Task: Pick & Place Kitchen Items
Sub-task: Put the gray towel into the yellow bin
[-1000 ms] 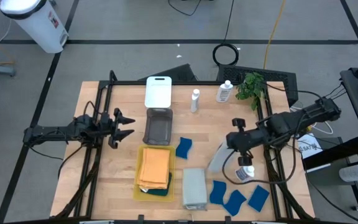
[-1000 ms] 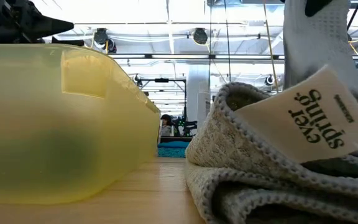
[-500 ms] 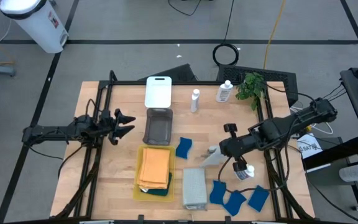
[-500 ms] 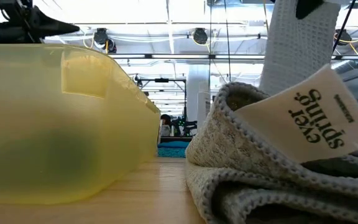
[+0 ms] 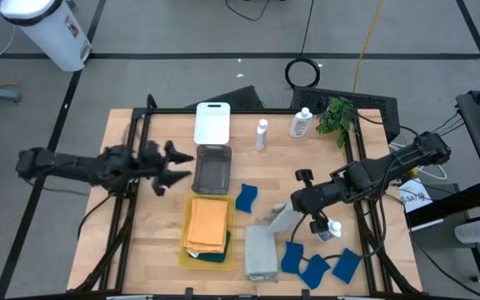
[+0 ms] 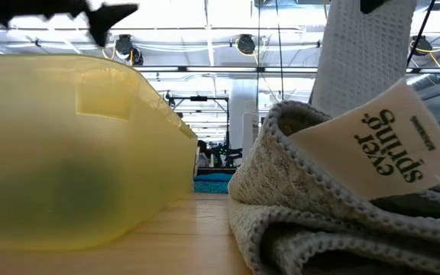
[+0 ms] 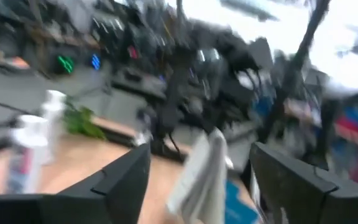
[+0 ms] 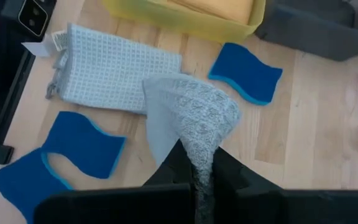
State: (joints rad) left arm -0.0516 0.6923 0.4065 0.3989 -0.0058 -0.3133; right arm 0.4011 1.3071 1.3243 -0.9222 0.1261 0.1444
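My right gripper (image 5: pixel 301 202) is shut on a pale grey waffle cloth (image 5: pixel 282 219), which also shows in the low view (image 6: pixel 361 53). It hangs just past the far end of a folded grey cloth (image 5: pixel 261 252). An orange cloth (image 5: pixel 208 223) lies on a dark teal one (image 5: pixel 212 257) in the yellow tray (image 5: pixel 185 243). Blue sponges (image 5: pixel 247 197) (image 5: pixel 315 268) lie on the table. White bottles (image 5: pixel 262 133) (image 5: pixel 302 122) stand at the far edge, and a third (image 5: pixel 333 229) stands by my right arm. My left gripper (image 5: pixel 176 166) stands open above the table beside the grey tray (image 5: pixel 212 169). My right gripper pinches the waffle cloth's bunched upper end (image 8: pixel 199 158) between its two fingers (image 8: pixel 232 169), coming slanting down from the table's right. The cloth hangs slack below the fingers and widens toward its lower edge (image 8: pixel 161 140). Whether that edge touches the folded cloth I cannot tell.
A white tray (image 5: pixel 212 123) lies beyond the grey tray. A green leafy plant (image 5: pixel 336 115) sits at the far right corner. Dark rails (image 5: pixel 132 158) run along the table's left and right sides. Bare wood shows at the left between the rail and the trays.
My left gripper has risen and swung toward the table's right, up to the grey tray's left side. My right gripper has carried the hanging waffle cloth toward the table's left and near edge, closer to the folded grey cloth.
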